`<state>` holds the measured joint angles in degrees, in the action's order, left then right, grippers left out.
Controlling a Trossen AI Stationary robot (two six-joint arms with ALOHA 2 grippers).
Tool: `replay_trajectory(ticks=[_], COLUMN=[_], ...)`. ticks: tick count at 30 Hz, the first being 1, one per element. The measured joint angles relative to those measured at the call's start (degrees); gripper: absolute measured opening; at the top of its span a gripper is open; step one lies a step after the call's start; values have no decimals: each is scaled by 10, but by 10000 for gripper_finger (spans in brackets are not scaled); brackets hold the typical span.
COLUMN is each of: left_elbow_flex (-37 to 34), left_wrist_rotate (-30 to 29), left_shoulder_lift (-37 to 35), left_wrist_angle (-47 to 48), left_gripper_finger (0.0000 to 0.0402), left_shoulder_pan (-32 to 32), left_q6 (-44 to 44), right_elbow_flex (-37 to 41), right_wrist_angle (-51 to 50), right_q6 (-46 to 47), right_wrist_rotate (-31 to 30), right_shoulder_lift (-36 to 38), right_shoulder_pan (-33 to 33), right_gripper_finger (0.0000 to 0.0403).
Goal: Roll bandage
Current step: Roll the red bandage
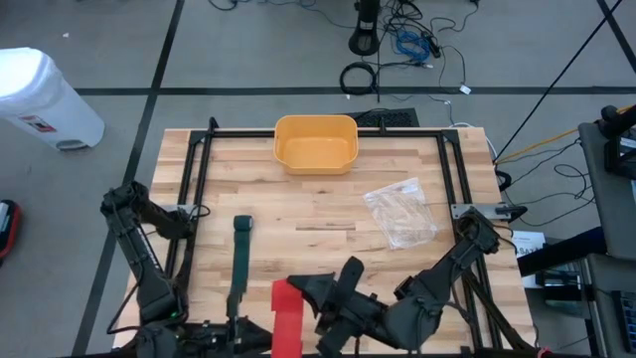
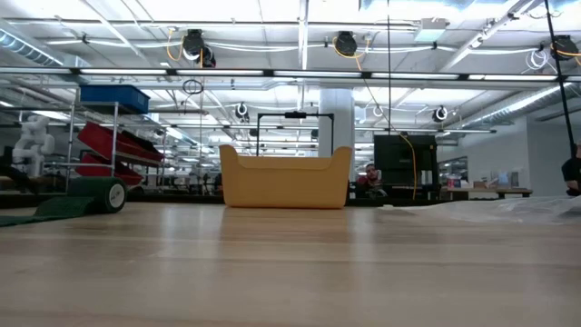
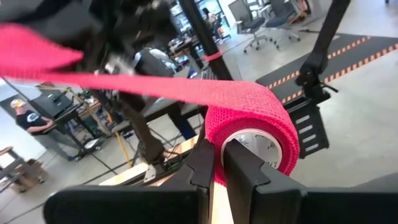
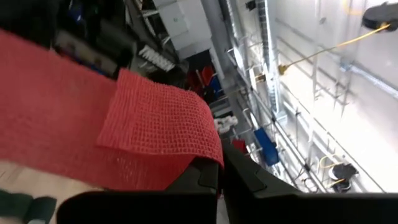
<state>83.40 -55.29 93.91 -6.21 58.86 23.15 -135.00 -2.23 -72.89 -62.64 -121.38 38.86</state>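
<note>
A red bandage (image 1: 286, 316) is held up over the table's near edge between my two grippers. Its roll (image 3: 252, 124), wound on a white core, sits at my left gripper (image 3: 219, 171), which is shut on it. A flat strip (image 3: 124, 84) runs from the roll to my right gripper (image 4: 221, 171), shut on the strip's free end. In the high view my left gripper (image 1: 260, 338) is at the bottom and my right gripper (image 1: 306, 288) is just past the strip. A dark green bandage (image 1: 239, 261), partly unrolled, lies flat on the table to the left. My left gripper holds the red roll by its wall (image 3: 214, 134) at one open end; one finger seems to lie on the red outside and the other over the white core (image 3: 255, 146). The roll is lifted clear, with the strip leaving its top. My right gripper pinches the strip's free end (image 4: 186, 134) between its two shut fingers. The end is folded back over the strip there, so several layers lie by the fingers. The strip is off the table and stretches away toward the roll.
A yellow bin (image 1: 316, 142) stands at the table's far edge in the middle. A clear plastic bag (image 1: 400, 211) lies right of centre. The green bandage's rolled end (image 2: 111, 193) stands on the table at the left in the low view.
</note>
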Motion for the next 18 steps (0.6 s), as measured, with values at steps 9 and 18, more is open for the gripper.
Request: replay_trajectory(ticks=[9,18], left_elbow_flex=[0,0], left_wrist_rotate=[-4,-9], left_shoulder_lift=[0,0], left_wrist_angle=[-3,-3], left_gripper_finger=[29,29], left_shoulder_pan=[8,9], left_q6=[2,2], right_elbow_flex=[0,0], right_wrist_angle=[-130,-280], right_q6=[128,301], right_wrist_rotate=[-7,-9], right_shoulder_lift=[0,0], right_shoulder_pan=[-23,-24], right_gripper_finger=[0,0])
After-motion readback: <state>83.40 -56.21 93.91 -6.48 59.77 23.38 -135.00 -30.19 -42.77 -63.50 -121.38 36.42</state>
